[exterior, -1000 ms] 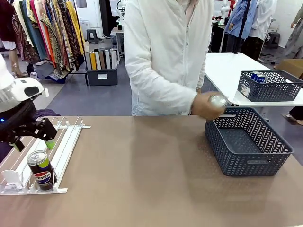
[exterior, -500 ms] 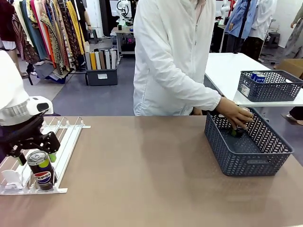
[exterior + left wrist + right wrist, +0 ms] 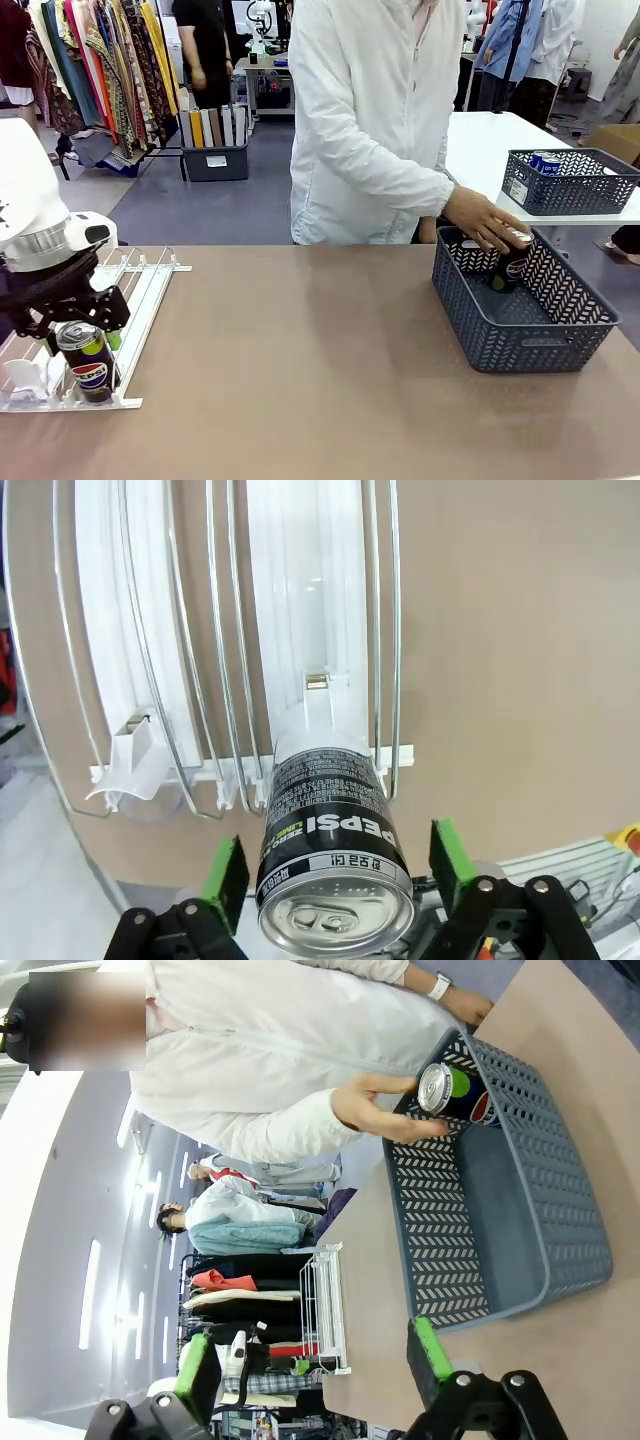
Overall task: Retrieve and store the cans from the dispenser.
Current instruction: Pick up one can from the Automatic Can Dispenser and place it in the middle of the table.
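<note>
A black Pepsi can point(image 3: 90, 365) with a lime-green band stands upright at the near end of the white dispenser point(image 3: 140, 295). My left gripper point(image 3: 86, 332) has come down over it. In the left wrist view the can point(image 3: 325, 815) sits between the green pads point(image 3: 226, 877), with a small gap on each side, so the left gripper point(image 3: 338, 872) is open around it. Across the table a person's hand point(image 3: 485, 222) holds a second Pepsi can point(image 3: 510, 268) inside the dark grey basket point(image 3: 540, 345). My right gripper point(image 3: 312, 1360) hangs open and empty, away from that basket point(image 3: 560, 1210).
A white pusher tab point(image 3: 25, 375) sits in the dispenser's neighbouring lane. Behind, on a white side table, another grey basket point(image 3: 575, 190) holds blue cans point(image 3: 545, 160). The brown tabletop point(image 3: 300, 380) lies bare between dispenser and basket. The person stands at the far edge.
My left gripper has lowered from above the dispenser's lanes down around the Pepsi can. The person's hand has carried a can from the table edge into the grey basket.
</note>
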Available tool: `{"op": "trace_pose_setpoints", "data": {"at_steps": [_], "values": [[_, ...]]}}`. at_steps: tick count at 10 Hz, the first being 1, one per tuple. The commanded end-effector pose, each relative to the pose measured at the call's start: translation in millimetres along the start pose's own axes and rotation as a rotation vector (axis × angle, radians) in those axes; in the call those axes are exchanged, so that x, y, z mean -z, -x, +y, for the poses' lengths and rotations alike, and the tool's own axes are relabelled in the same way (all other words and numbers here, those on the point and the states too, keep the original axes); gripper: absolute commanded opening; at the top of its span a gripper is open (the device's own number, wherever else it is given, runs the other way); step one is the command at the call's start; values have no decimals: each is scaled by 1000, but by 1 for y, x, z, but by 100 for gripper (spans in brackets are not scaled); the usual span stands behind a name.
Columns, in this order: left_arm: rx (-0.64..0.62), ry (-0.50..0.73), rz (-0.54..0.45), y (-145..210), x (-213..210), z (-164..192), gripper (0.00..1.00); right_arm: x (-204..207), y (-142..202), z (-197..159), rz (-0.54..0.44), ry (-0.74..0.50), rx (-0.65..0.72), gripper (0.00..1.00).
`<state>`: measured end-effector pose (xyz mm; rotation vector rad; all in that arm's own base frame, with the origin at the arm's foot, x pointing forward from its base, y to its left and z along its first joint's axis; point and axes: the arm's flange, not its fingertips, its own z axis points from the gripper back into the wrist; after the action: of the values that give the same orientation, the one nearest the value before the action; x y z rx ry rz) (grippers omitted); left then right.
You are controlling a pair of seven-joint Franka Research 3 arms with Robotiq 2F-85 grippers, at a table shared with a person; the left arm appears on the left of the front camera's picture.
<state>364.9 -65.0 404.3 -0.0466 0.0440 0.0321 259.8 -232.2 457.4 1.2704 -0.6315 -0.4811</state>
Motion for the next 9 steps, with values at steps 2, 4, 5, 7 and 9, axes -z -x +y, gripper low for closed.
{"op": "trace_pose_setpoints", "data": {"at_steps": [2, 4, 5, 7, 9], "values": [[-17, -47, -7, 4, 3, -1, 0, 2, -2, 3, -13, -28, -6, 100], [-17, -49, -15, 4, 3, -1, 0, 2, -2, 3, -13, -28, -6, 100], [-19, -51, -18, 4, 2, -1, 0, 2, -2, 3, -13, -28, -6, 100], [-8, -53, -49, 7, -10, -2, 0, 2, -2, 3, -13, -28, -6, 100], [37, -45, -143, 25, -63, -10, 0, 2, -2, 3, -13, -28, -6, 100]]}}
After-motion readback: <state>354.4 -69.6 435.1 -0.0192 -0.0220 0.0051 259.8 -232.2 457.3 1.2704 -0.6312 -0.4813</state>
